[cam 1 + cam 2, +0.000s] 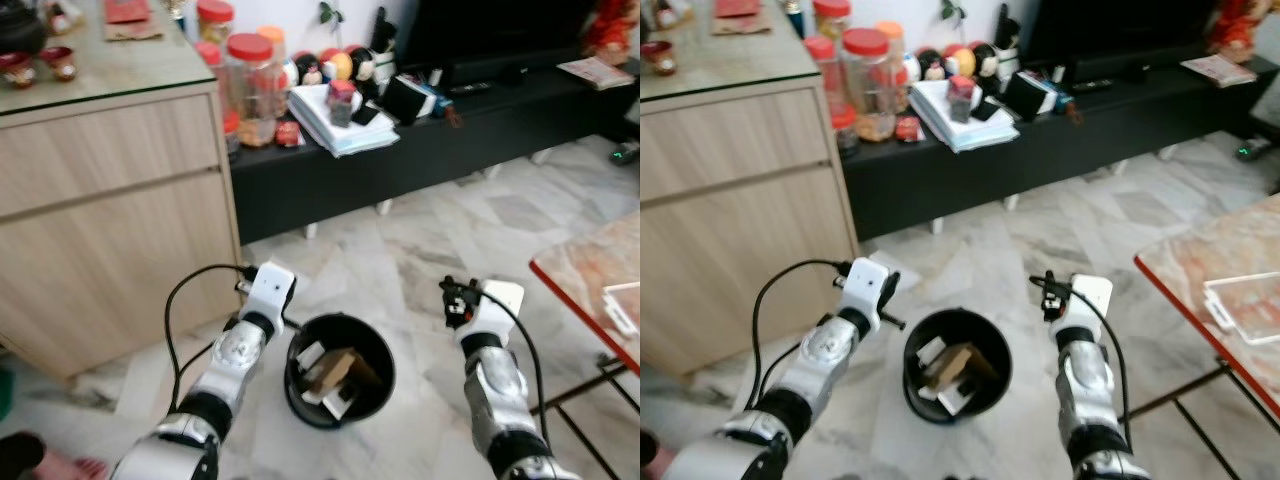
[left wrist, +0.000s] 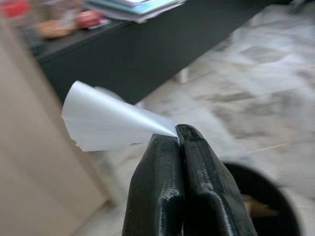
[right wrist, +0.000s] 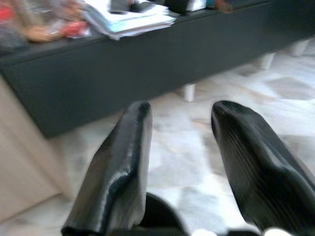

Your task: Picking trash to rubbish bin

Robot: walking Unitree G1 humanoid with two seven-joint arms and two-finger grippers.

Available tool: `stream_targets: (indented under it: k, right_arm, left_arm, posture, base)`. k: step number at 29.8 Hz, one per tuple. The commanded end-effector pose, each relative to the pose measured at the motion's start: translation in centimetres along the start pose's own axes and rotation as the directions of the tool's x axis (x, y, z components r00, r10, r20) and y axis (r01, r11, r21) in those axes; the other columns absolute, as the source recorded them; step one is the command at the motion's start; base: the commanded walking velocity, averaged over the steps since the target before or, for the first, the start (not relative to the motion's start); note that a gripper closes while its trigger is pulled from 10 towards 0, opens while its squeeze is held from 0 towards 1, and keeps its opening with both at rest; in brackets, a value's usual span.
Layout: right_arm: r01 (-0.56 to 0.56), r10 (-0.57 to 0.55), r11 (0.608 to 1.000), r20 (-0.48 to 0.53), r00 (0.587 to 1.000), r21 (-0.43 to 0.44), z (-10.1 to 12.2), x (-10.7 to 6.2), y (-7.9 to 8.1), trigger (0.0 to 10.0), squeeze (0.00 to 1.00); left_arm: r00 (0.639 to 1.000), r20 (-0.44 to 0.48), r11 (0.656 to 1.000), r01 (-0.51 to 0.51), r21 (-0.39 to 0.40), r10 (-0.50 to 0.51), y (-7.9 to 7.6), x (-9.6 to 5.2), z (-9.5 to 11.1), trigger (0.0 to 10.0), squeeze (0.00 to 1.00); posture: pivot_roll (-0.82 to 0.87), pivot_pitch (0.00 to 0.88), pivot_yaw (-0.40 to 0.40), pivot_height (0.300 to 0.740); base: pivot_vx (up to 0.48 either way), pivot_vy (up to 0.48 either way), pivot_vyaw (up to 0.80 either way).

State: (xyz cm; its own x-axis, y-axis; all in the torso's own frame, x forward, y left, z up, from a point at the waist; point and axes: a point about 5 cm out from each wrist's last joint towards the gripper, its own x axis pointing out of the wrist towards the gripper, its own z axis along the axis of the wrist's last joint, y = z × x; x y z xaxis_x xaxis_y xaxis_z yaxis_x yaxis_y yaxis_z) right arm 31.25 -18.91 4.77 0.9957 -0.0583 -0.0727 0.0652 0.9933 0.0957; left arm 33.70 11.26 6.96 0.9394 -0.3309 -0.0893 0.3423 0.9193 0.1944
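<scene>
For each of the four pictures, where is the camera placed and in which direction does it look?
Left eye view: on the head, looking forward and down at the black bin; both arms show.
Right eye view: same scene, seen slightly from the right.
Left wrist view: on the left wrist, along the left tool, shut on a white scrap.
Right wrist view: on the right wrist, along the open right tool.
Both wrist views share the black TV bench and marble floor.

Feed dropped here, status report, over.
Left gripper shut on white scrap, beside black bin. Right gripper open, empty. Bin holds trash. Nothing in the way.
</scene>
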Motion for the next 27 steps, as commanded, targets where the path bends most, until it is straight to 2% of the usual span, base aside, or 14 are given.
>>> stream_targets:
  k: [1, 5, 12, 14, 27]
  right_arm:
    - [0.017, -0.017, 1.0, 0.0, 1.0, -0.007, 0.07, -0.08, -0.71, 10.0, 0.0]
    - [0.015, -0.015, 1.0, -0.011, 1.0, 0.003, -0.06, -0.07, -0.69, 10.0, 0.0]
    - [0.012, -0.012, 1.0, -0.01, 1.0, -0.011, -0.03, -0.07, -0.71, 10.0, 0.0]
    - [0.009, -0.009, 1.0, 0.001, 1.0, -0.015, 0.02, -0.11, -0.61, 10.0, 0.0]
    - [0.004, -0.004, 1.0, -0.005, 1.0, -0.016, -0.02, -0.08, -0.56, 10.0, 0.0]
  left_arm:
    - [1.0, -0.015, 1.0, 0.024, 0.005, -0.024, -0.79, 0.01, -0.23, 10.0, 0.0]
    - [1.0, -0.012, 1.0, 0.02, 0.013, -0.019, -0.74, 0.01, -0.19, 10.0, 0.0]
    - [1.0, -0.012, 1.0, 0.013, 0.025, -0.013, -0.67, 0.02, -0.16, 10.0, 0.0]
    - [1.0, -0.014, 1.0, 0.009, -0.004, -0.009, -0.72, 0.01, -0.22, 10.0, 0.0]
    - [1.0, -0.014, 1.0, 0.008, -0.001, -0.008, -0.67, -0.01, -0.24, 10.0, 0.0]
  posture:
    - [0.18, 0.111, -0.066, 0.74]
    - [0.17, 0.114, -0.066, 0.74]
    - [0.17, 0.114, -0.066, 0.74]
    - [0.17, 0.115, -0.065, 0.74]
    - [0.17, 0.116, -0.071, 0.74]
  base:
    - [0.0, 0.0, 0.0]
    - [0.0, 0.0, -0.19]
    - [0.0, -0.454, -0.75]
    - [0.0, -0.172, 0.0]
    - [0.0, 0.0, 0.0]
